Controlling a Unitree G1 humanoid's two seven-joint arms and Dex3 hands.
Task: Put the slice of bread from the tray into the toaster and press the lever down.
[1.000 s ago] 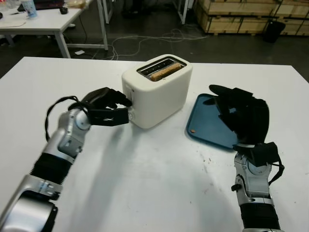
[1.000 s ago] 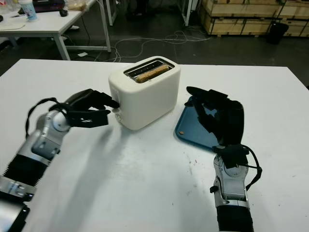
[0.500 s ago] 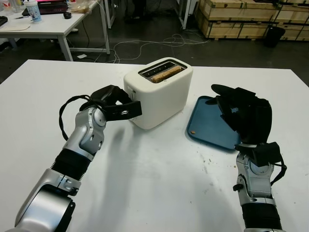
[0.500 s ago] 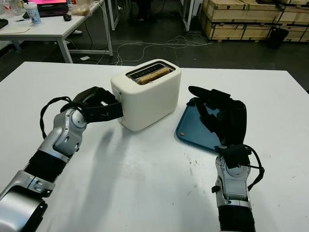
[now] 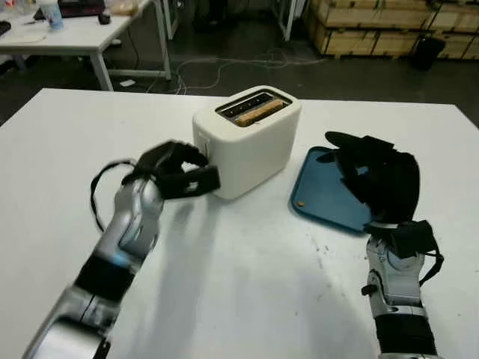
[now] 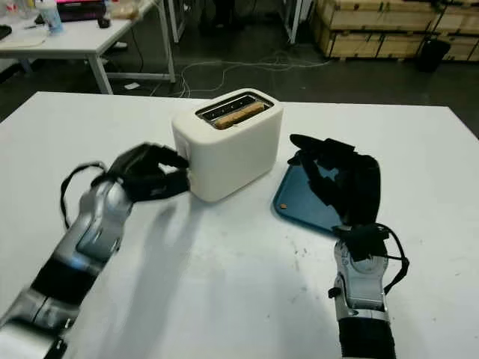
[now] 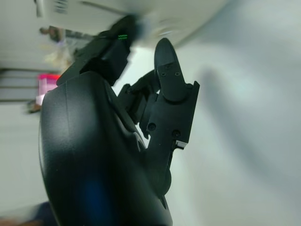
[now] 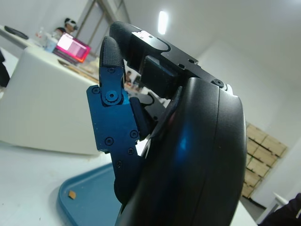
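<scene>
1. The bread point(image 5: 260, 112) sits in the near slot of the toaster point(image 5: 251, 142), its crust just above the rim. It is light, soft and crumbly and needs no more handling.
2. What remains to work is the lever on the toaster's end face. It is a small stiff tab, likely spring-loaded, best pushed straight down from on top with a fingertip. I cannot tell whether it is down.
3. The left robot hand point(image 5: 179, 173) is at that end face, fingers curled, nothing in its hold.
4. Against half a second ago, its forearm has swung lower and the hand has slid slightly down the toaster's end.
5. The tray point(image 5: 322, 196) lies empty but for a crumb, just right of the toaster on the worktop point(image 5: 247, 277).
6. The right robot hand point(image 5: 374, 179) hovers open over the tray, unmoved.
</scene>
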